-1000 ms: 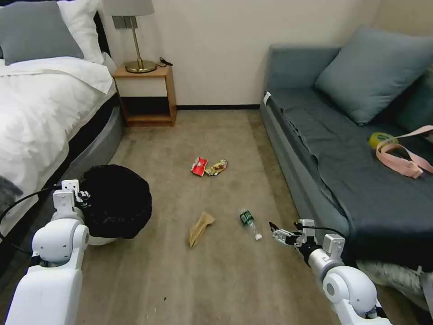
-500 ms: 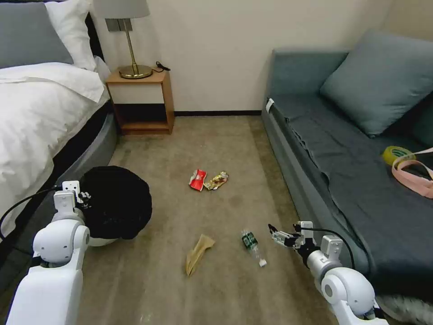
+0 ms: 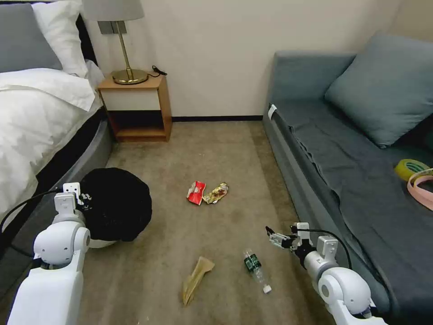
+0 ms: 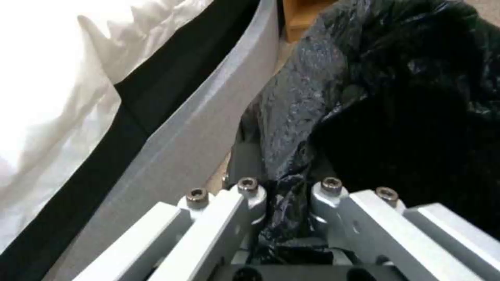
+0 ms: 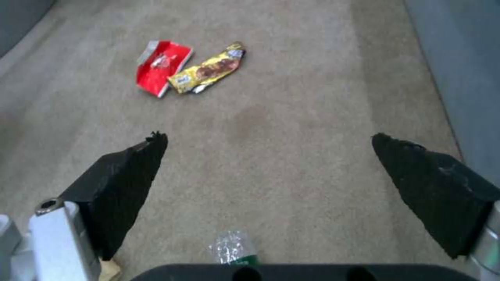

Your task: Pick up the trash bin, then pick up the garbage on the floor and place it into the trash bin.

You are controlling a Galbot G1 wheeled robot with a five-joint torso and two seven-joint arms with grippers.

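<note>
The trash bin, white with a black bag over its rim, hangs just above the floor at my left. My left gripper is shut on it. In the left wrist view the gripper pinches the crinkly bag rim. My right gripper is open and low over the carpet, just right of the clear bottle. Other garbage: a tan paper wrapper, a red wrapper and a gold wrapper. The right wrist view shows open fingers, both wrappers ahead and the bottle beneath.
A bed runs along the left, close to the bin. A wooden nightstand with a lamp stands against the far wall. The grey sofa bounds the right side, with a tape roll and a pink strap on it.
The whole head view has shifted: the camera moved forward, so the bottle and tan wrapper sit lower and nearer. Both arms keep their pose, the left still shut on the bin.
</note>
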